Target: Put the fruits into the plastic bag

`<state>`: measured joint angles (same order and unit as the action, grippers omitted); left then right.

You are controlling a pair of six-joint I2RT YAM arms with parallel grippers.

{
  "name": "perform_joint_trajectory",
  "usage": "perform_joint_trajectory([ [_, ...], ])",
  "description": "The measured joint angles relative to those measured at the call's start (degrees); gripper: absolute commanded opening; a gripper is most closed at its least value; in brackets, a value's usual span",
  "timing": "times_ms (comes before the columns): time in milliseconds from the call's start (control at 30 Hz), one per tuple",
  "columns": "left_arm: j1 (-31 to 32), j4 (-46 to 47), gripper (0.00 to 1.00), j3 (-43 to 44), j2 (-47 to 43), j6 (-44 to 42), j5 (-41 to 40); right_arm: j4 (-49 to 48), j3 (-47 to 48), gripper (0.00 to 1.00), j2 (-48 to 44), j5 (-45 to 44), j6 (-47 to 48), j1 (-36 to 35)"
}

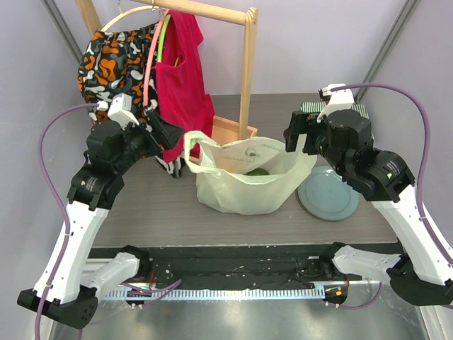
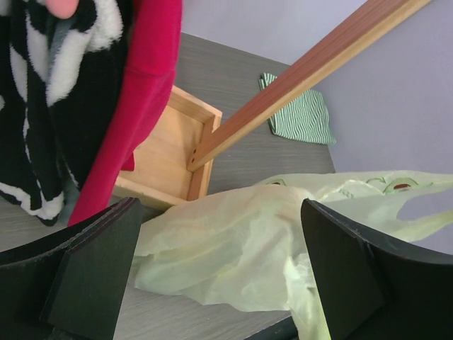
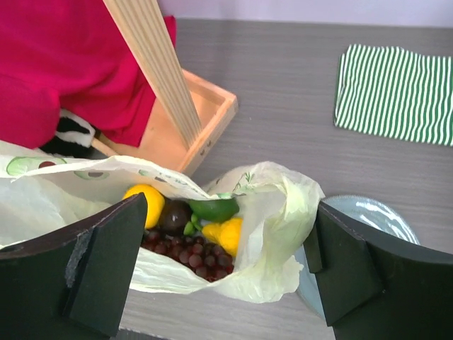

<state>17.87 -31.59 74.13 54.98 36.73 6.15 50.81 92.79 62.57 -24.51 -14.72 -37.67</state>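
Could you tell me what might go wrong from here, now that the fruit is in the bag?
The bag lies slumped with its mouth open, so the grapes and round yellow fruit could roll out. The open left claw is close to the red garment and might snag it.

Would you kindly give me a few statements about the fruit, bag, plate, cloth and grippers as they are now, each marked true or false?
1. The fruits lie inside the plastic bag. True.
2. The grape bunch sits on the grey plate. False: the grapes are in the bag, and the plate lies beside it.
3. The left gripper and right gripper are both open and hold nothing. True.
4. The striped cloth lies inside the wooden tray. False: it lies flat on the table, apart from the tray.
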Motion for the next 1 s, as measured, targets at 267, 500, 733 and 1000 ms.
perform_joint_trajectory([
  [267, 0.00, -0.48, 1.00, -1.66, -1.68, 0.02, -2.19, 6.67, -3.96, 0.99, 0.76, 0.35, -4.28, 0.02],
  [500, 0.00, -0.48, 1.00, -1.73, -2.01, 0.07, -2.45, 12.04, -4.90, 0.99, -0.96, 0.13, -7.08, 0.02],
  [733, 0.00, -0.48, 1.00, -1.75, -2.01, 0.13, -2.45, 18.05, -0.90, 1.00, -3.48, -4.24, -7.45, 0.02],
  [1000, 0.00, -0.09, 1.00, -2.25, -2.71, 0.24, -1.84, 17.07, 3.23, 1.00, -5.84, -10.03, -6.16, 0.02],
])
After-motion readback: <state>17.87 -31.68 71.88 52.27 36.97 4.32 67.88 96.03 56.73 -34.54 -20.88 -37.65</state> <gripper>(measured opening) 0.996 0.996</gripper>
